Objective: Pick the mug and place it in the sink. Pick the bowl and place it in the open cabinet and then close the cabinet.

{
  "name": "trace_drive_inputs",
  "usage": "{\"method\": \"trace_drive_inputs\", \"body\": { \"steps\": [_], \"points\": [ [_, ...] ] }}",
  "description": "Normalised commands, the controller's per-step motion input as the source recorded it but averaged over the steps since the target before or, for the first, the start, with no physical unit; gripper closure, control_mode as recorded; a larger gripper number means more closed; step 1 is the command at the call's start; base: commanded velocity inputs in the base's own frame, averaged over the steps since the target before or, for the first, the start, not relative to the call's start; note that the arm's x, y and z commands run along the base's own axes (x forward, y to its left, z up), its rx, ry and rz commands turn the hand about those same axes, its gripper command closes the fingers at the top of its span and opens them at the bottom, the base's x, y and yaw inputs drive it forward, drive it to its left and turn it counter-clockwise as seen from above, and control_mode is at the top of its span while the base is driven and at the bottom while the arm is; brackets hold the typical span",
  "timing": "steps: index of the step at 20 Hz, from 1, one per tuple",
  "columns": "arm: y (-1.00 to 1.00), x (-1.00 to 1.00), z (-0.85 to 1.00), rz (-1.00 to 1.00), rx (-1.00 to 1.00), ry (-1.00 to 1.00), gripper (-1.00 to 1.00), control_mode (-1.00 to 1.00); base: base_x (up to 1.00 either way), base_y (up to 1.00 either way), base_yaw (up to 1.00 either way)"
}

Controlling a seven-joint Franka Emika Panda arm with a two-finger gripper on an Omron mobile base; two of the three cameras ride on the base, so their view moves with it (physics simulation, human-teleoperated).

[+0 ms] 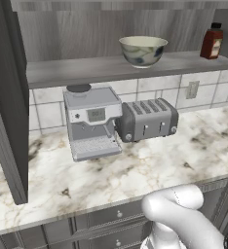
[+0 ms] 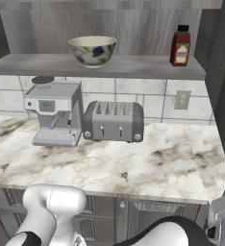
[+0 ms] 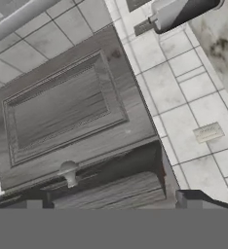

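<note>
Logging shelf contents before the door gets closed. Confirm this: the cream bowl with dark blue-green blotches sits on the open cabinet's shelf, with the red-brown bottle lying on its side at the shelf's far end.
One error: the red-brown bottle with the black cap stands upright, not on its side, as the right base view shows. The rest holds: the cream bowl with dark blue-green blotches sits on the open cabinet's shelf, the bottle at the far end.

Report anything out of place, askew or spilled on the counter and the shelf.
Nothing is spilled or tipped. The bowl sits upright on the cabinet shelf, with a red-brown bottle upright further along it. The coffee machine and toaster stand square on the counter. The one loose end: the cabinet door hangs open.
</note>
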Motion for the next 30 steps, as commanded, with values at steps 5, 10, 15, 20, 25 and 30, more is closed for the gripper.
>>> {"method": "trace_drive_inputs", "body": {
  "steps": [5, 10, 15, 20, 25, 30],
  "points": [
    [-0.35, 0.45, 0.0, 0.0, 0.0, 0.05, -1.0, -1.0, 0.0, 0.0, 0.0],
    [-0.23, 0.53, -0.02, 0.0, 0.0, 0.02, -1.0, -1.0, 0.0, 0.0, 0.0],
    [-0.01, 0.33, -0.02, 0.01, -0.03, 0.0, -1.0, -1.0, 0.0, 0.0, 0.0],
    [0.29, 0.32, -0.04, 0.08, -0.08, 0.0, -1.0, -1.0, 0.0, 0.0, 0.0],
    [0.66, 0.01, 0.0, 0.13, -0.15, -0.06, -1.0, -1.0, 0.0, 0.0, 0.0],
    [0.79, 0.0, 0.0, 0.11, -0.22, -0.13, -1.0, -1.0, 0.0, 0.0, 0.0]
  ]
}}
